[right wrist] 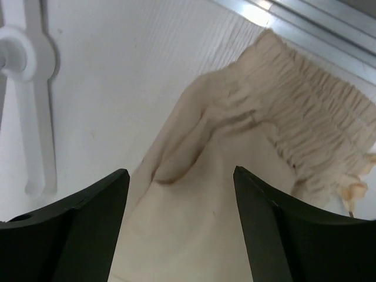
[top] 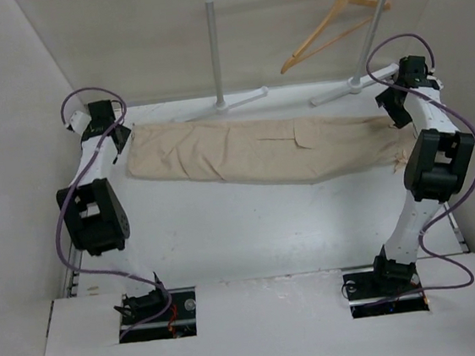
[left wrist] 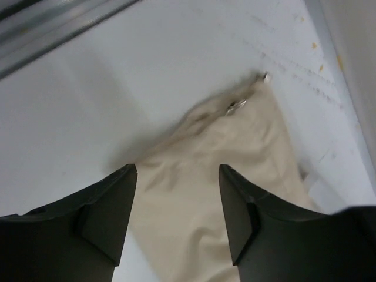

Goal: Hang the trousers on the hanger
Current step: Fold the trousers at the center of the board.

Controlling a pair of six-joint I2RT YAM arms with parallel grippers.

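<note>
The beige trousers [top: 260, 150] lie flat across the back of the table, leg ends to the left and elastic waistband [right wrist: 311, 100] to the right. The tan wooden hanger [top: 334, 25] hangs by its hook from the rack's top rail at the back right, tilted. My left gripper [top: 119, 142] is open over the trousers' left end; in the left wrist view [left wrist: 177, 170] cloth [left wrist: 188, 223] lies between the fingers, not gripped. My right gripper [top: 395, 113] is open over the waist end; in the right wrist view [right wrist: 180, 171] cloth [right wrist: 194, 235] lies between the fingers.
A white clothes rack stands at the back, with two poles [top: 215, 44] and feet [top: 341, 92] on the table; one foot shows in the right wrist view [right wrist: 35, 117]. White walls close in the left, right and back. A metal rail [left wrist: 53, 23] runs along the table edge.
</note>
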